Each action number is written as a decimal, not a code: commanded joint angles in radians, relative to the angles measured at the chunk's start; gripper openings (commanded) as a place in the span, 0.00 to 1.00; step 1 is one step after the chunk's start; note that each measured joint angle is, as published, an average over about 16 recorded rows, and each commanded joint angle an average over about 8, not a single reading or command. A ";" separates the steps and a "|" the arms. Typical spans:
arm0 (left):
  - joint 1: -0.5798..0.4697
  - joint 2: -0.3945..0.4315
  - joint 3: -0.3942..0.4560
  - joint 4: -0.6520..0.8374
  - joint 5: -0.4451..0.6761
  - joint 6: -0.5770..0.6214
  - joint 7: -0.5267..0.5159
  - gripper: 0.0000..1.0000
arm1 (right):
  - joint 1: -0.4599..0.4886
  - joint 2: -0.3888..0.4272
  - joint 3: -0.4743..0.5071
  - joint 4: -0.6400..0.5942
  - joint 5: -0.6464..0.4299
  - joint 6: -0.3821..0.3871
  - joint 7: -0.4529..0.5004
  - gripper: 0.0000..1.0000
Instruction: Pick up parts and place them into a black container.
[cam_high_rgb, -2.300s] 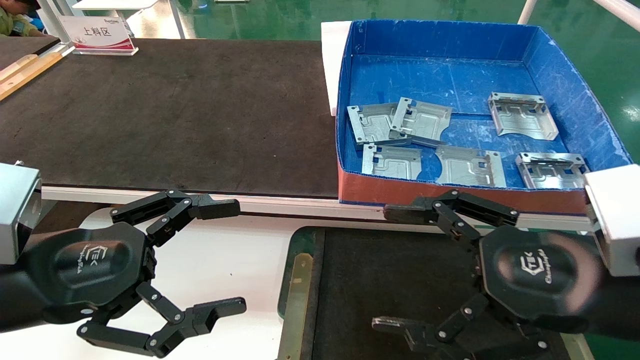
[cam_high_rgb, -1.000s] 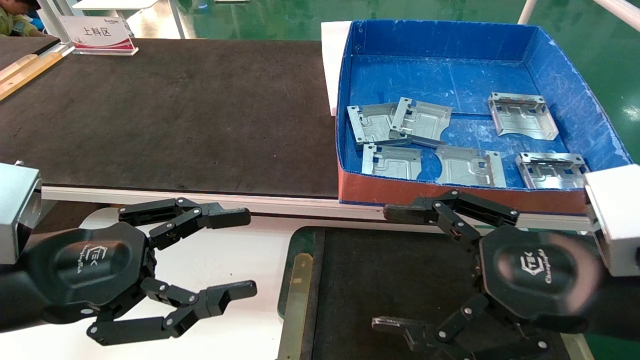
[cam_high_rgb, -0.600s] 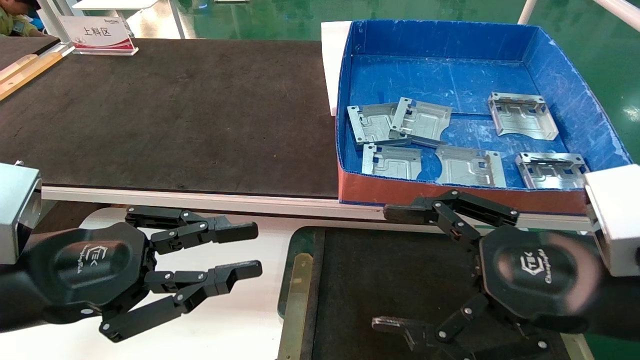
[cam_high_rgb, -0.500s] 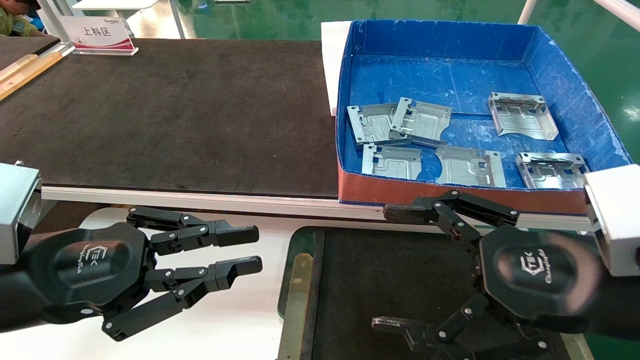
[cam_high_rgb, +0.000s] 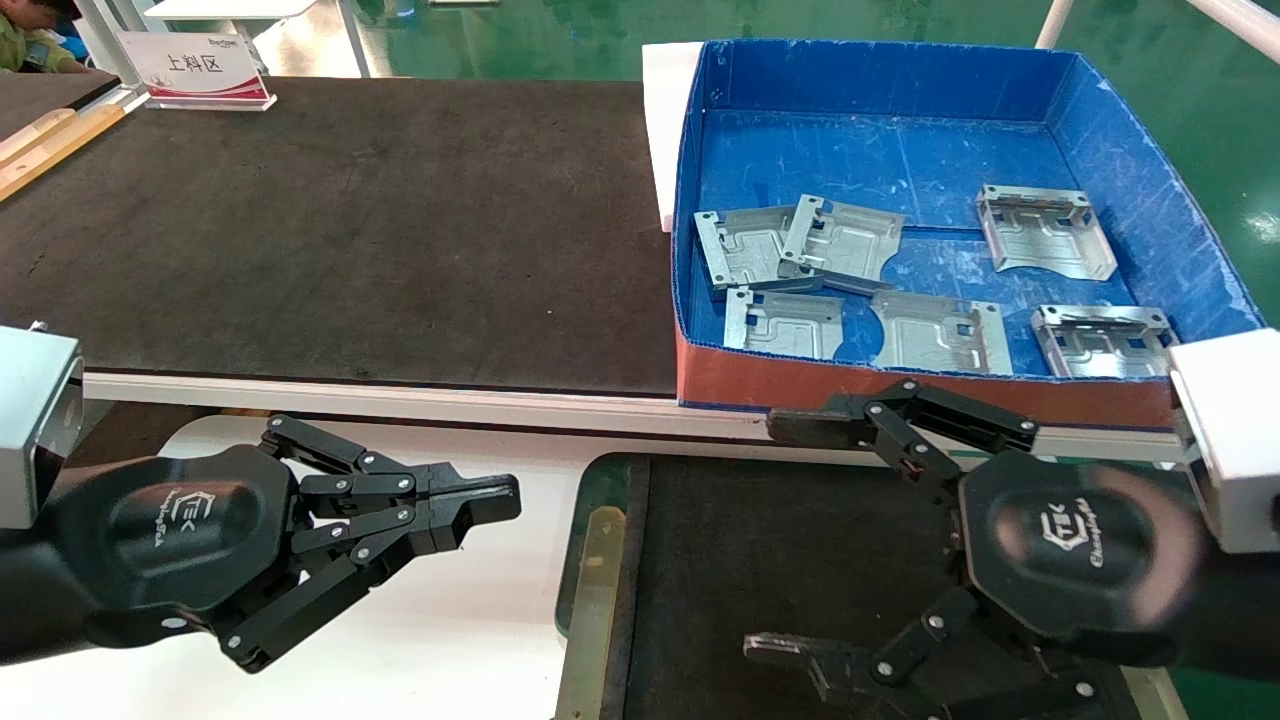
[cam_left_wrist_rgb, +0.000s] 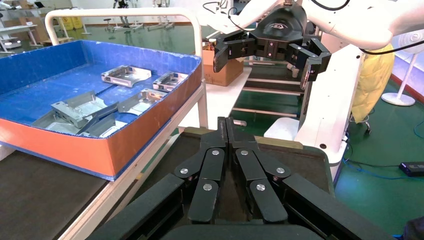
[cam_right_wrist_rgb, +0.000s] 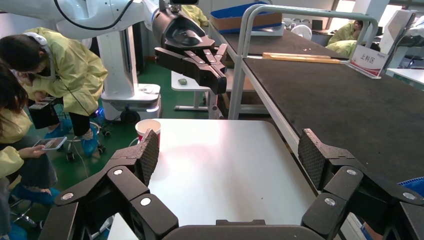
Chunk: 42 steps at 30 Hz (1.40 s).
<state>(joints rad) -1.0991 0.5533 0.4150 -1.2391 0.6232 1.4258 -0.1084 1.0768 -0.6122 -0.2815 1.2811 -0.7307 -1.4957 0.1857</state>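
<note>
Currently your left hand (cam_high_rgb: 500, 497) hovers closed and empty over the white desk (cam_high_rgb: 470, 620); your right hand (cam_high_rgb: 790, 535) hangs wide open above the black container (cam_high_rgb: 590, 590). Six parts (cam_high_rgb: 838, 243) lie in the blue box (cam_high_rgb: 690, 200).

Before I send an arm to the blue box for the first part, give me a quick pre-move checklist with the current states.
1. Left gripper empty: ok, fingers shut on nothing, over the white table.
2. Right gripper ready to grasp: ok, open and empty, over the black container.
3. Parts reachable: ok, six parts lie in the blue box; two overlap at its left side.
4. Container floor free: what shows is bare; the part under the right gripper cannot tell.
5. Path over the box's red front wall: ok, nothing above it.
</note>
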 joint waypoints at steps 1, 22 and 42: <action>0.000 0.000 0.000 0.000 0.000 0.000 0.000 0.18 | 0.000 0.000 0.000 0.000 0.000 0.000 0.000 1.00; 0.000 0.000 0.000 0.000 0.000 0.000 0.000 1.00 | 0.100 -0.038 0.003 -0.130 -0.085 0.051 -0.083 1.00; 0.000 0.000 0.000 0.000 0.000 0.000 0.000 1.00 | 0.561 -0.159 -0.058 -0.866 -0.336 0.097 -0.396 1.00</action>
<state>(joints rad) -1.0991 0.5533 0.4150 -1.2391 0.6232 1.4259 -0.1084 1.6298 -0.7756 -0.3340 0.4193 -1.0588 -1.3724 -0.2149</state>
